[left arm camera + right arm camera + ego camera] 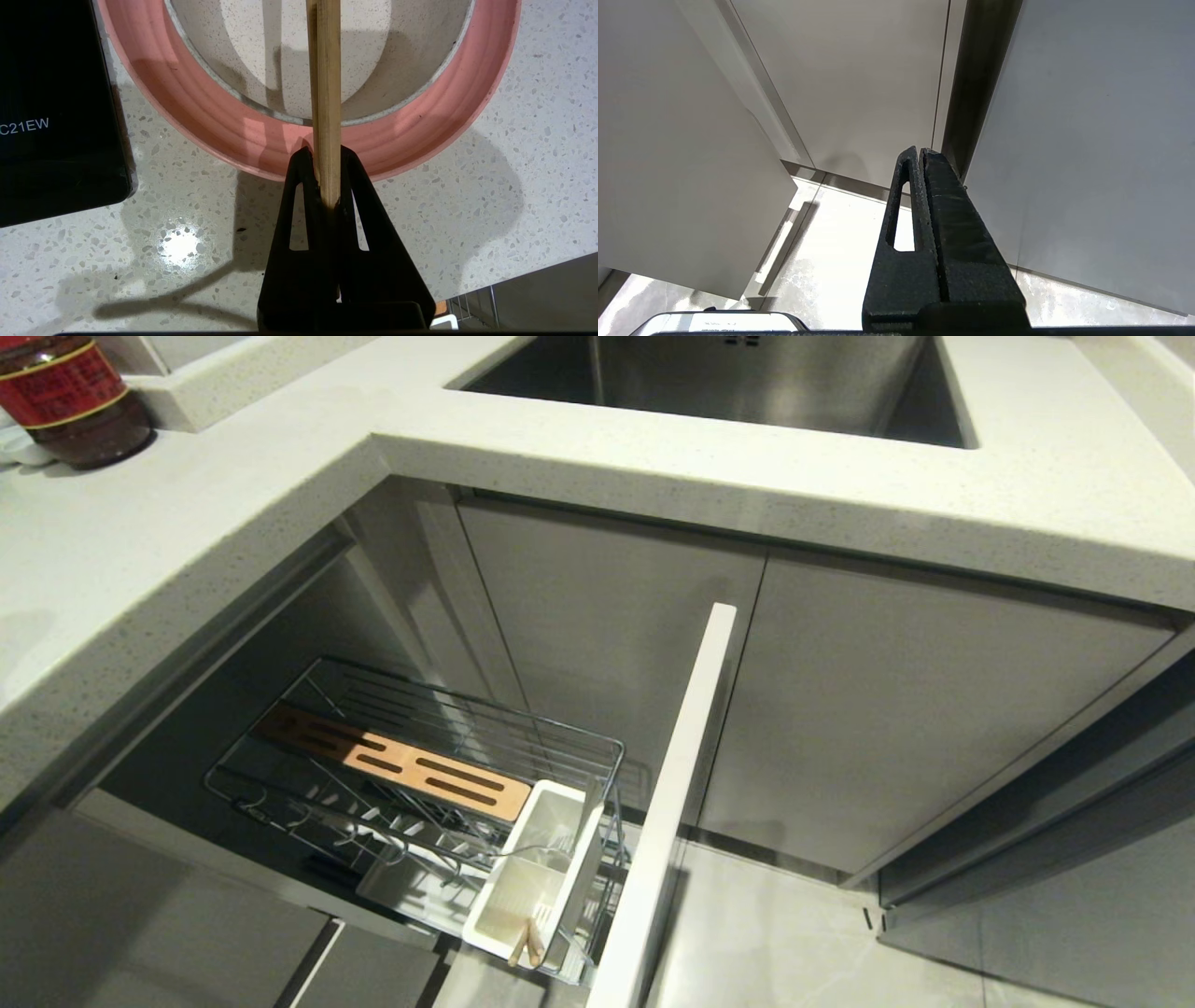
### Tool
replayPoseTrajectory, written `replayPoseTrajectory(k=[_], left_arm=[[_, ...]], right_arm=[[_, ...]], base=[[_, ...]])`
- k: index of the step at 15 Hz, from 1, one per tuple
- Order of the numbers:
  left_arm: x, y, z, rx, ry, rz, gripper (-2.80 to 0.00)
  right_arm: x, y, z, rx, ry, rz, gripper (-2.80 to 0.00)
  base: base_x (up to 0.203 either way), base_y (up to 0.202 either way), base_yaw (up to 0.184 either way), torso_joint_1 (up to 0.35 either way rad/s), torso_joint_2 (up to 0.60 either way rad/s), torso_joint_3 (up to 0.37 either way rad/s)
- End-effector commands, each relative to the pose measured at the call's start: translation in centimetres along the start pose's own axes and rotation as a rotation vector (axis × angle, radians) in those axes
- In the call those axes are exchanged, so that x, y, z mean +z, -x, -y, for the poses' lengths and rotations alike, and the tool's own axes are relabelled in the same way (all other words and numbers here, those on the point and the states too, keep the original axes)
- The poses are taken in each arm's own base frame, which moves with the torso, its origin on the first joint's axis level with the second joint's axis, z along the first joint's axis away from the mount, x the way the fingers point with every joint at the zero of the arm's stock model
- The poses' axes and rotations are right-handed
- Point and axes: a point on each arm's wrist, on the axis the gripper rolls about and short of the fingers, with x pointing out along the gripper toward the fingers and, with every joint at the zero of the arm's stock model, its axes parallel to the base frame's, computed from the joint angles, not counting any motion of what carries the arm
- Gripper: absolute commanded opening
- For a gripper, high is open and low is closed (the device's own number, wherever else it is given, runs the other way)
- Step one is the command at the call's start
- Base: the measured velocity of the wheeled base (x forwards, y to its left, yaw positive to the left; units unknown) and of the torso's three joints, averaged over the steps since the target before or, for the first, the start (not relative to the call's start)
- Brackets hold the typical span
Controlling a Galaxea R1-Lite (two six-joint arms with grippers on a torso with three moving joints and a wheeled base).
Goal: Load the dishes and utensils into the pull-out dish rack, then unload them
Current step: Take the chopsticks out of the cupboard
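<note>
The left gripper (pixel 327 156) is clamped on a pair of wooden chopsticks (pixel 323 93) above the pink plate (pixel 373 140) and bowl (pixel 261 60), seemingly for the white caddy (pixel 532 887), while the right gripper (pixel 920 154) hangs closed.

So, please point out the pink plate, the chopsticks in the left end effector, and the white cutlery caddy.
pink plate (pixel 402 140), left wrist view, rim.
chopsticks (pixel 325 93), left wrist view, mid shaft.
white cutlery caddy (pixel 495 905), head view, outer side wall.

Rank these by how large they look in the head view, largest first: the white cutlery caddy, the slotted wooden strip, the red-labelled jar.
1. Slotted wooden strip, the longest.
2. White cutlery caddy, which sits nearer the camera, so its rank against the strip is unsure.
3. Red-labelled jar, partly cut off by the frame edge.
</note>
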Motion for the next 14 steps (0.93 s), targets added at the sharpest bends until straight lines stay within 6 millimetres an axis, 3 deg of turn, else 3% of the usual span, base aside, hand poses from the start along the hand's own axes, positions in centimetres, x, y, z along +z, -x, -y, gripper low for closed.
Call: replayPoseTrajectory(k=[1, 14], left_arm=[[0.1, -0.17, 0.08, 0.006, 0.003, -0.004, -2.8], [0.65, -0.22, 0.41, -0.004, 0.028, 0.024, -2.8]], right_arm=[[-0.73, -0.16, 0.01, 0.0, 0.0, -0.026, -2.8], [-0.73, -0.16, 0.01, 0.0, 0.0, -0.026, -2.8]], base=[[0.0, 0.0, 0.0, 0.0, 0.0, 0.0], [0.0, 0.0, 0.0, 0.0, 0.0, 0.0]])
